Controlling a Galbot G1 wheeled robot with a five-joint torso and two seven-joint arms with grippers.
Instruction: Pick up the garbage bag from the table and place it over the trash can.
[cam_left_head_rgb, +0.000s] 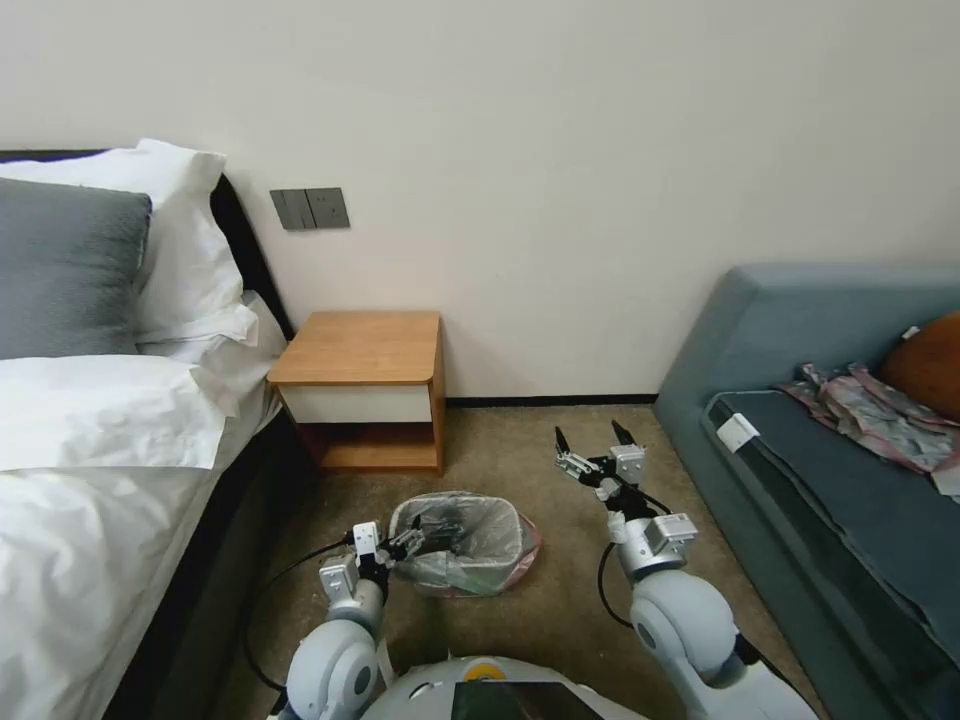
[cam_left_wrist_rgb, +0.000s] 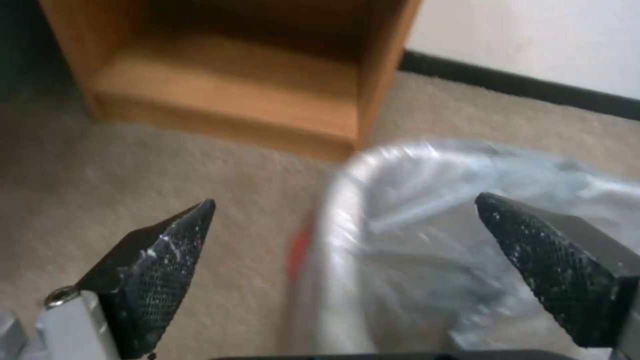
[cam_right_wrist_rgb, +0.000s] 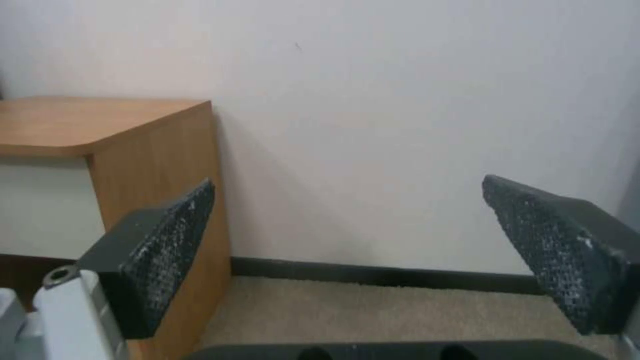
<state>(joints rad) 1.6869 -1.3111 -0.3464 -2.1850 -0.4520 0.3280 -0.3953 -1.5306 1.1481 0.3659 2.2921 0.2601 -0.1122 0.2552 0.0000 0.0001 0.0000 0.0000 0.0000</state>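
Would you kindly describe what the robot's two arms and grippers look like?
Both arms are glossy silver-grey with rounded joint housings and black cables. The left gripper and right gripper each carry two pointed black fingers with dimpled pads on pale grey metal mounts.

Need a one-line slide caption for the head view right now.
Garbage bag lines the trash can; open left gripper at its rim, open right gripper raised beside the table.

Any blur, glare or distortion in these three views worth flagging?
Head view: wide-angle, evenly lit, sharp; the garbage bag lining the trash can reads clearly. Left wrist view: motion-smeared, the bag's rim streaked with pale glare between the open left gripper fingers. Right wrist view: soft but steady, open right gripper facing the wall beside the table.
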